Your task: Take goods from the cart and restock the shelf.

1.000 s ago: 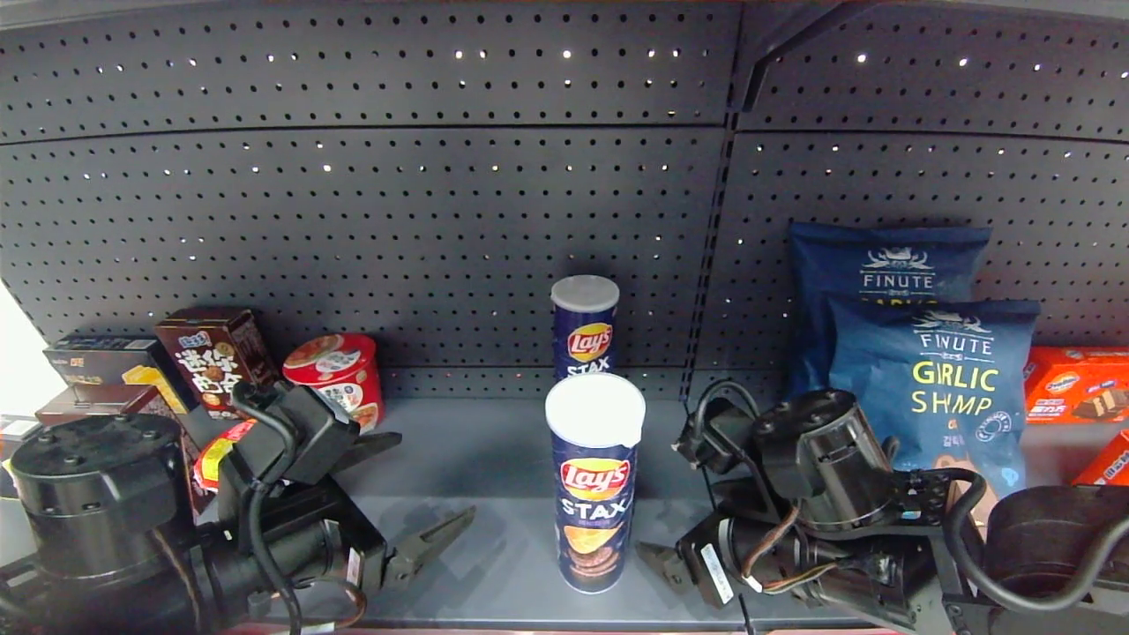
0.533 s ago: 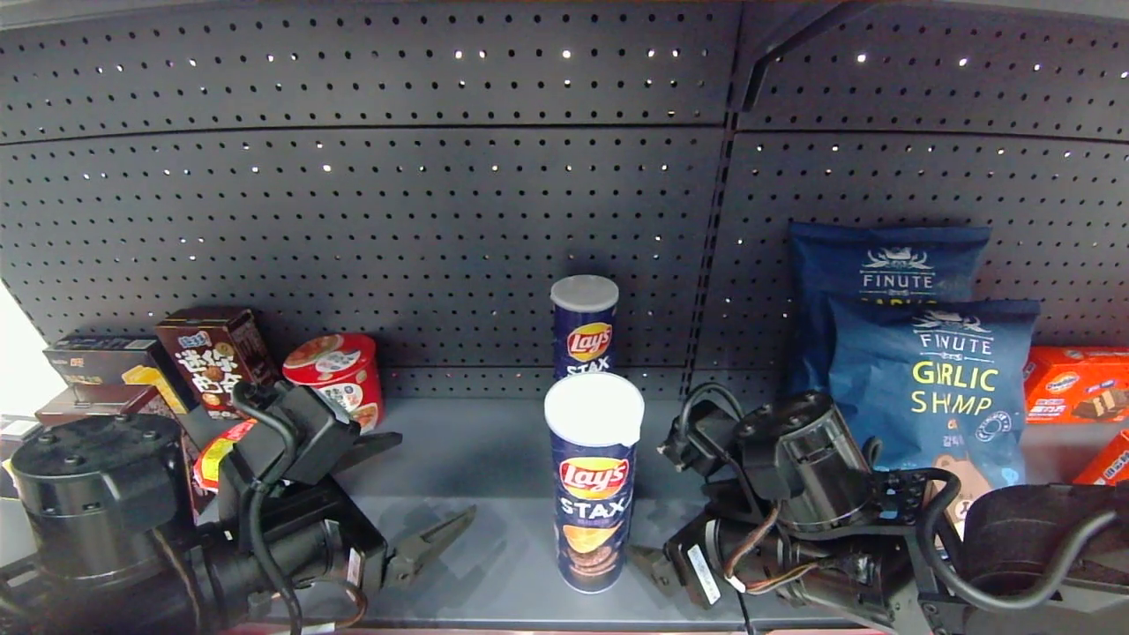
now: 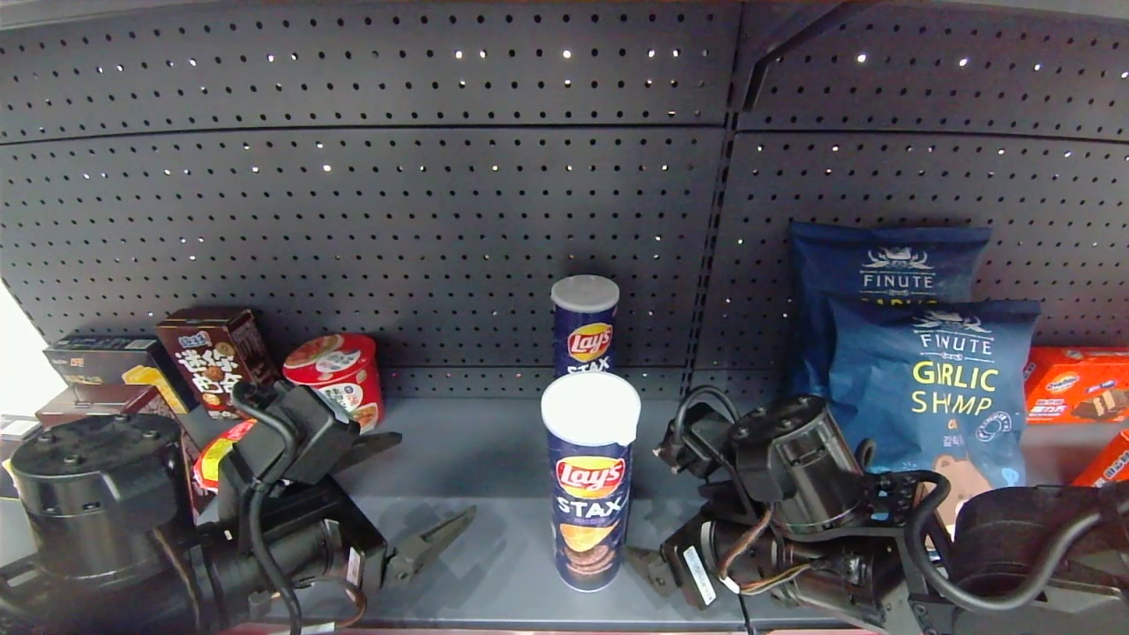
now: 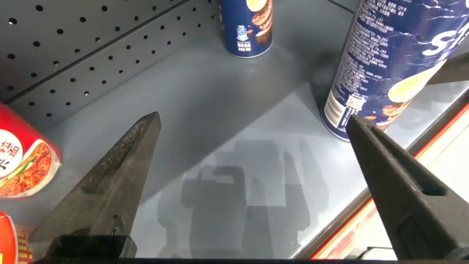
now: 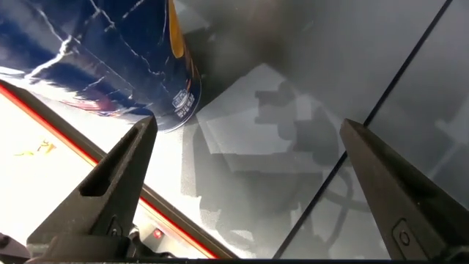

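Front can (image 3: 589,481): upright on shelf (image 3: 476,459), 6 o'clock of rear can (image 3: 584,324).
Left pincer (image 4: 253,121): released, at its 9 o'clock.
Right pincer (image 5: 249,123): released, 3 o'clock.

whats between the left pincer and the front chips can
Nothing. In the head view the grey shelf between the open left pincer and the front chips can is bare; the left wrist view agrees.

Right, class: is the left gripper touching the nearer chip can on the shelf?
Apart. The head view shows a strip of bare shelf between the open left gripper and the nearer chip can.
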`<state>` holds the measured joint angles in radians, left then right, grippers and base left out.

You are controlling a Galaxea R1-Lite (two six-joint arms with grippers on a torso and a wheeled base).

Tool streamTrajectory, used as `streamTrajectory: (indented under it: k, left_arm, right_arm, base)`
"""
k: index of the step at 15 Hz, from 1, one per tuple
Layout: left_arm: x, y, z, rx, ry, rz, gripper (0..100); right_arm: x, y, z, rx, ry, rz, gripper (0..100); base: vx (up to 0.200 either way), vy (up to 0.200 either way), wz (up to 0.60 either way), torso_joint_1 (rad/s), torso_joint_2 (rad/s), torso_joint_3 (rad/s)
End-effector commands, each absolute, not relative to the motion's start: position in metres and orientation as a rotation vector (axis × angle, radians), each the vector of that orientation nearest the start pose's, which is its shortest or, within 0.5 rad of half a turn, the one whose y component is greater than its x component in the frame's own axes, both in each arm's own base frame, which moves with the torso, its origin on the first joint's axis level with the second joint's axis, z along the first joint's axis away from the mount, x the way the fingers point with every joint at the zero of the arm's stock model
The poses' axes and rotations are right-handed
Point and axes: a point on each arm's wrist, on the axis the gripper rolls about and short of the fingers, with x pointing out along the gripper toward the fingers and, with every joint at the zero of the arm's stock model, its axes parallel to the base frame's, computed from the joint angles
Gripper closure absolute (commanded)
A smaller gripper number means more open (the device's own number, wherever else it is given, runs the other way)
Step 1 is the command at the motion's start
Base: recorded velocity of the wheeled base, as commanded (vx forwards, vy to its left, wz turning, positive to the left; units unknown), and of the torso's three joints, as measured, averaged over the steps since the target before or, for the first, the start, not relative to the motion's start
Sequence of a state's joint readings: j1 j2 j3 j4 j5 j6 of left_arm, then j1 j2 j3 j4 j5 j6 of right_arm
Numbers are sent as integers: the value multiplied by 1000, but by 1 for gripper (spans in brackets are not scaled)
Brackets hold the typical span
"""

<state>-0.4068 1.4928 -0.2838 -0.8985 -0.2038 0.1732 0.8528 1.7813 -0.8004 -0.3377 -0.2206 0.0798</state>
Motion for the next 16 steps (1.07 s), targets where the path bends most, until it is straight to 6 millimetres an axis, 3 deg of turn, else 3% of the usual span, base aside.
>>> streamTrajectory:
  k: [1,6,9,13,16]
  left_arm:
    - [188,-86,131,197,260,-631,0]
    - [186,-85,129,198,270,-632,0]
    - [185,-84,129,200,275,-632,0]
    - [184,-84,130,199,268,-630,0]
    - [173,-78,137,191,234,-619,0]
  right_arm:
    - [204,226,129,-260,585,586,0]
    - [201,223,132,-254,579,586,0]
    - [188,208,139,-246,566,586,0]
    - [173,179,163,-192,494,566,0]
    - [160,159,170,-168,462,554,0]
  base:
    - [0,0,0,0,0,0]
    - [0,0,0,0,0,0]
    - [0,0,0,0,0,0]
    - [0,0,0,0,0,0]
    - [0,0,0,0,0,0]
